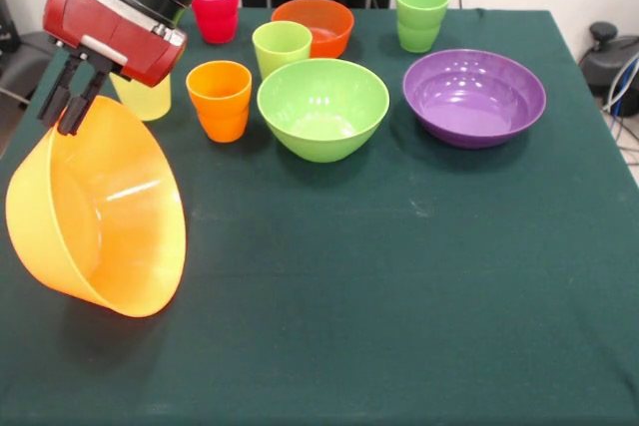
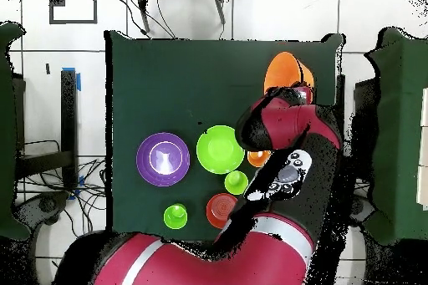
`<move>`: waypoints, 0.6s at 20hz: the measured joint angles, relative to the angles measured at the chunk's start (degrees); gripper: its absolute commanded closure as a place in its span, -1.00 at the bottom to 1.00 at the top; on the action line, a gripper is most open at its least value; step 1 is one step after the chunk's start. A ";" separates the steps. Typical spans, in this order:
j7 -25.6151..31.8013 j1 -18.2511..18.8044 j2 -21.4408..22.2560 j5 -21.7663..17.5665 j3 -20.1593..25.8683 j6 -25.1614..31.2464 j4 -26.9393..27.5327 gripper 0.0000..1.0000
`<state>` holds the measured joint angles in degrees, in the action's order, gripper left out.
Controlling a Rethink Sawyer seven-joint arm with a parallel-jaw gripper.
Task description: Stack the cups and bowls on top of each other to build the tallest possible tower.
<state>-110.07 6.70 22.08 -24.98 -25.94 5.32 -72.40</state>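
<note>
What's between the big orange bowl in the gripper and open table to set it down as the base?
Nothing visible. The gripper holds the large orange bowl tilted by its rim over bare green table; the orange cup and lime green bowl sit farther back.

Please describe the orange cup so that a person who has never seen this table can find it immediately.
In the front view, find the medium lime green bowl near the middle of the green table. The orange cup stands upright just left of it, apart from it. It is the only orange cup; the other orange items are bowls.
</note>
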 measured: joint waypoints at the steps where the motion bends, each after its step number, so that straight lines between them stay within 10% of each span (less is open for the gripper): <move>1: 0.00 0.08 -0.02 0.05 0.00 -0.01 0.06 1.00; 12: 0.00 0.23 -0.04 0.75 -0.01 0.00 0.16 1.00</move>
<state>-110.07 6.93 22.04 -24.23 -25.94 5.32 -72.24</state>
